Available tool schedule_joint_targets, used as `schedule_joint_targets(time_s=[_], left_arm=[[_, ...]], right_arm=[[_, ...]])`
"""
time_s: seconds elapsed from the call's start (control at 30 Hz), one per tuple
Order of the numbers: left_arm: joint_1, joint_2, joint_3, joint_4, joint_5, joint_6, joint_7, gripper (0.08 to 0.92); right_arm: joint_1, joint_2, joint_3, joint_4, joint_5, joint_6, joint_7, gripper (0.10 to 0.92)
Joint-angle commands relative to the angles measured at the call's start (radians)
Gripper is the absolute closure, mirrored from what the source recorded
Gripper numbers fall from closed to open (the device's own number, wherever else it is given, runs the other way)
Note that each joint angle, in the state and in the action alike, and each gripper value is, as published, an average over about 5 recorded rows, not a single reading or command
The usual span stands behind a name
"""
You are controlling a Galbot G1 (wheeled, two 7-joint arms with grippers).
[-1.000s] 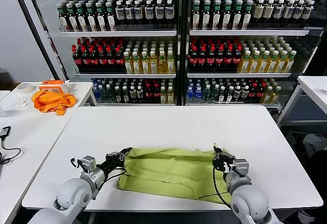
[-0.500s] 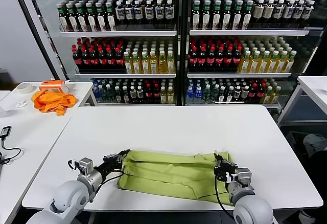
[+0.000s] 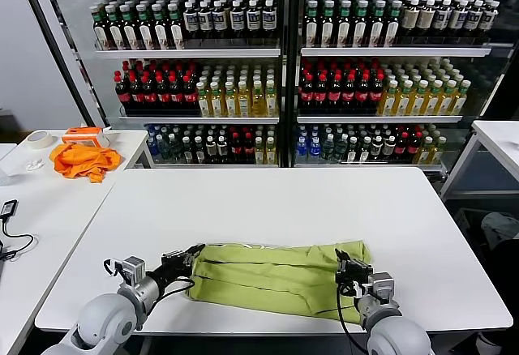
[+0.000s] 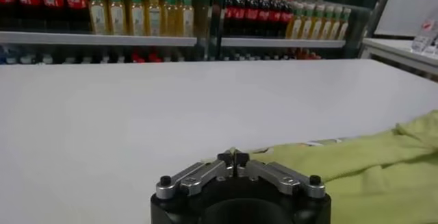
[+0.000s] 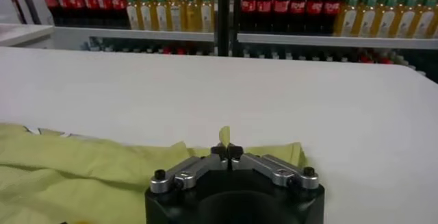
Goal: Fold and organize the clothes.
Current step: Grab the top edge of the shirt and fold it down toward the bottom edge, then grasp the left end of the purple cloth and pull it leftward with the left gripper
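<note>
Item: T-shirt (image 3: 272,278), light yellow-green, with some white and dark print showing at the far edge. Count: one. Location: near edge of the white desk (image 3: 268,201), lying as a long band folded lengthwise, one layer over another, far edge rumpled, near edge fairly neat.

Progress, judged: lengthwise fold apparently in place; crosswise fold and final tidying not yet done. Roughly midway.

Left hand (image 3: 188,257): count one. At the left end of the T-shirt, low over the desk. Fingers closed together, tips meeting in the left wrist view (image 4: 233,158); fabric just beside them, but whether cloth sits between the tips cannot be told.

Right hand (image 3: 344,266): count one. At the right end of the T-shirt. Fingers closed, pinching a small raised peak of fabric, seen standing between the tips in the right wrist view (image 5: 226,151).

Other stock, well beyond the T-shirt:
- orange cloth (image 3: 80,160), one, on the side desk to the left;
- tape roll (image 3: 38,139), one, beside it;
- drinks cooler (image 3: 284,63), two glass doors, bottles in several rows, too many to count.
</note>
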Motion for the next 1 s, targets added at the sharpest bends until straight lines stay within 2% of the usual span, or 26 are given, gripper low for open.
schedule_joint_targets(time_s=[0.03, 0.2, 0.3, 0.47, 0.7, 1.0], left_arm=[[0.016, -0.003, -0.008, -0.008, 0.066, 0.038, -0.021, 0.918], [0.017, -0.008, -0.004, -0.005, 0.111, 0.061, -0.071, 0.901], [0.015, -0.014, -0.010, -0.014, 0.106, 0.041, -0.099, 0.845], [0.023, -0.017, -0.030, -0.080, 0.040, 0.033, -0.167, 0.689], [0.065, -0.042, 0.007, -0.160, -0.029, 0.030, -0.344, 0.490], [0.100, -0.091, 0.061, -0.141, -0.051, 0.002, -0.468, 0.243]], right_arm=[[-0.023, -0.004, -0.002, 0.009, -0.031, -0.005, -0.004, 0.920], [-0.059, -0.007, 0.020, 0.045, -0.049, -0.031, 0.010, 0.899], [-0.098, -0.009, 0.047, 0.093, -0.058, -0.043, 0.011, 0.829], [-0.160, -0.008, 0.101, 0.174, -0.069, -0.048, 0.009, 0.681], [-0.224, -0.005, 0.148, 0.243, -0.050, -0.046, -0.001, 0.482], [-0.231, 0.006, 0.136, 0.247, -0.049, -0.049, -0.008, 0.236]])
